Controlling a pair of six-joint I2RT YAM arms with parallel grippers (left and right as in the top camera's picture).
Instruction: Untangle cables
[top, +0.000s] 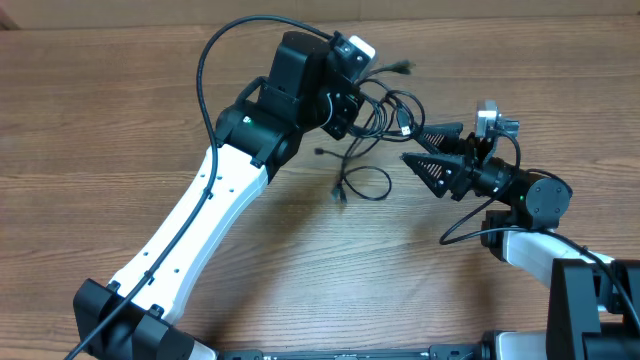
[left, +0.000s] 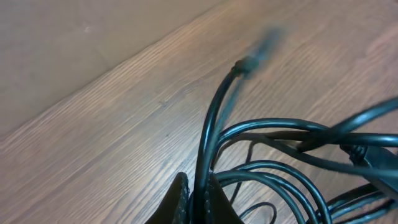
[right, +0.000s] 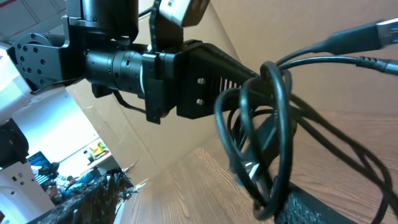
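Note:
The cables (top: 385, 108) are a bunch of thin black loops hanging over the table from my left gripper (top: 347, 112). One plug end (top: 405, 68) sticks out at the back, and a loose loop (top: 365, 185) lies on the wood below. In the left wrist view my left gripper (left: 199, 202) is shut on one strand (left: 208, 137) that runs up to a plug (left: 245, 64). My right gripper (top: 411, 146) stands open just right of the bunch. In the right wrist view a hanging loop (right: 277, 130) dips beside the lower right finger (right: 317, 208), with the jaws wide apart.
The wooden table (top: 120, 110) spreads out on all sides. The left arm's thicker black cable (top: 205, 60) arcs above its white link (top: 190, 220). The right arm's base (top: 590, 290) stands at the lower right. The left arm's gripper body (right: 186, 68) fills the top of the right wrist view.

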